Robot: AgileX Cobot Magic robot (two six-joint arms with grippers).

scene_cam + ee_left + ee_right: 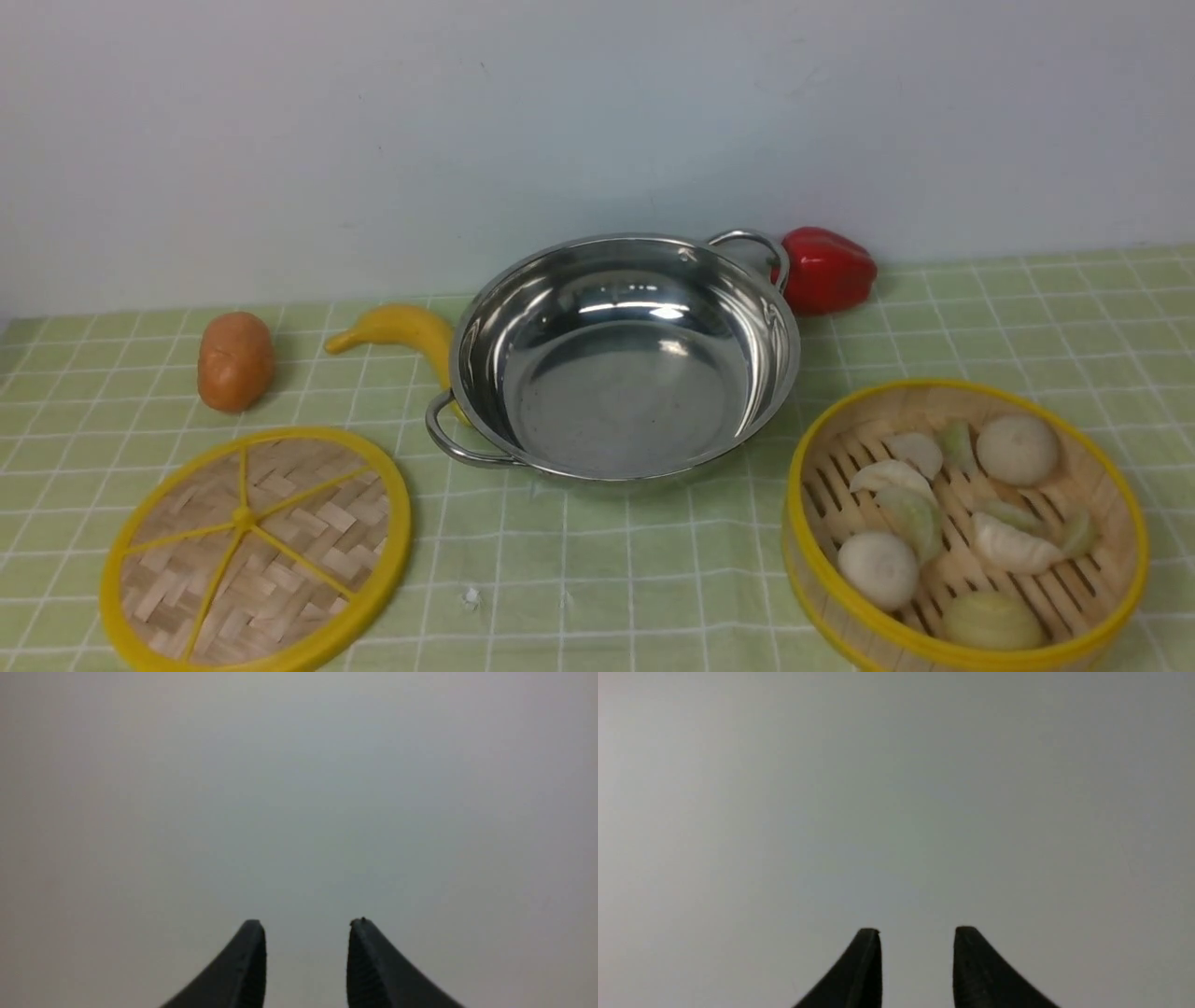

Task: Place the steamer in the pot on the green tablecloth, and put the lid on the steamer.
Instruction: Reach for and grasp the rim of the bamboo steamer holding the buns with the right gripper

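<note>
From the front you see the steamer (887,415), a yellow-rimmed bamboo basket with white and pale green dumplings on its slatted floor, sitting on the green tablecloth (597,579) at front right near the shiny pot (624,392), with the woven lid (254,551) flat at front left. In the left wrist view your left jaws stand apart, gripping nothing. In the right wrist view your right jaws are likewise parted and bare.

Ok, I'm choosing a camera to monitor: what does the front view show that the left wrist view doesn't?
Only the front view: the steamer, the pot and the lid, all on the green tablecloth, plus a potato, a banana and a red pepper. Only the left wrist view: the left end effector, open and empty, against blank grey. Shared: nothing; no item appears in both.
</note>
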